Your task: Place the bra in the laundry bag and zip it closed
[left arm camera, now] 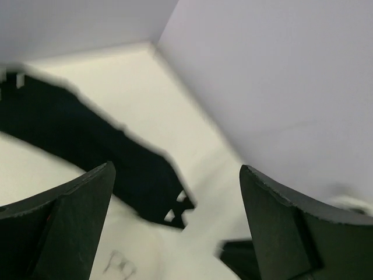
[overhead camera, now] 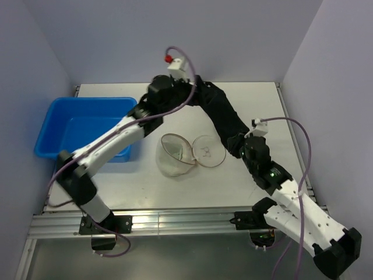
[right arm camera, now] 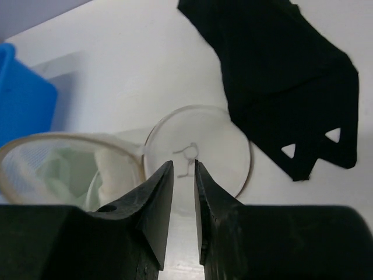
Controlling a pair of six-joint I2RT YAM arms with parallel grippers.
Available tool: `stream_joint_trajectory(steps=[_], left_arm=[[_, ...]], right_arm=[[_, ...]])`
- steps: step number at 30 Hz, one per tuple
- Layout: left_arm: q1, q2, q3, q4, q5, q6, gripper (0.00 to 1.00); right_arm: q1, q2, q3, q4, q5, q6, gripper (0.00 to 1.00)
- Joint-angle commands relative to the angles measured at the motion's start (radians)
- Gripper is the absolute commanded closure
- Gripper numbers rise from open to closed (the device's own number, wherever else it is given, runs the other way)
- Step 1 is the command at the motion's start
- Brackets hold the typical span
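Observation:
The laundry bag lies open at the table's middle, its tan rim facing up and its round mesh lid flipped flat to the right. The pale bra sits inside the bag. A small dark mark shows on the lid. My right gripper hovers well above the table with only a narrow gap between the jaws and nothing in it; in the top view it is right of the lid. My left gripper is wide open and empty, raised at the back.
A long black cloth runs from the back centre to the right gripper; it shows under the left gripper and beyond the lid. A big blue tub stands at the left. Walls close in behind and on both sides.

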Motion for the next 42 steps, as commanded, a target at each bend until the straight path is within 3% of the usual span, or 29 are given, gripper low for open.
stream_joint_trajectory(steps=[1,6,9,13,16,20,24,29,35,39,41,42], left_arm=[[-0.011,-0.241,-0.203,0.226,0.029,-0.020,0.07],[-0.054,-0.438,-0.491,0.289,-0.005,-0.063,0.11],[-0.077,-0.516,-0.631,0.301,-0.034,-0.083,0.12],[-0.140,-0.607,-0.780,0.309,-0.077,-0.075,0.14],[-0.185,-0.660,-0.843,0.306,-0.097,-0.071,0.14],[-0.212,-0.716,-0.911,0.324,-0.091,-0.081,0.14],[-0.215,-0.719,-0.931,0.302,-0.091,-0.061,0.14],[-0.216,-0.728,-0.935,0.301,-0.072,-0.043,0.14],[-0.216,-0.737,-0.938,0.305,-0.063,-0.037,0.14],[-0.216,-0.731,-0.938,0.308,-0.062,-0.046,0.14],[-0.216,-0.723,-0.934,0.305,-0.058,-0.043,0.14],[-0.216,-0.720,-0.934,0.305,-0.060,-0.044,0.14]], right_arm=[[-0.097,0.166,0.115,0.071,-0.065,-0.045,0.72],[-0.251,0.474,0.314,0.075,-0.182,-0.144,0.70],[-0.377,0.698,0.477,0.026,-0.337,-0.207,0.59],[-0.482,1.053,0.815,-0.091,-0.419,-0.304,0.28],[-0.528,1.269,1.056,-0.188,-0.490,-0.359,0.16],[-0.572,1.479,1.307,-0.329,-0.624,-0.397,0.13],[-0.572,1.631,1.428,-0.421,-0.598,-0.410,0.12],[-0.618,1.677,1.398,-0.413,-0.644,-0.399,0.14],[-0.644,1.688,1.319,-0.375,-0.725,-0.361,0.24],[-0.667,1.659,1.230,-0.297,-0.835,-0.330,0.52],[-0.681,1.655,1.212,-0.275,-0.863,-0.304,0.61],[-0.686,1.655,1.204,-0.254,-0.947,-0.301,0.67]])
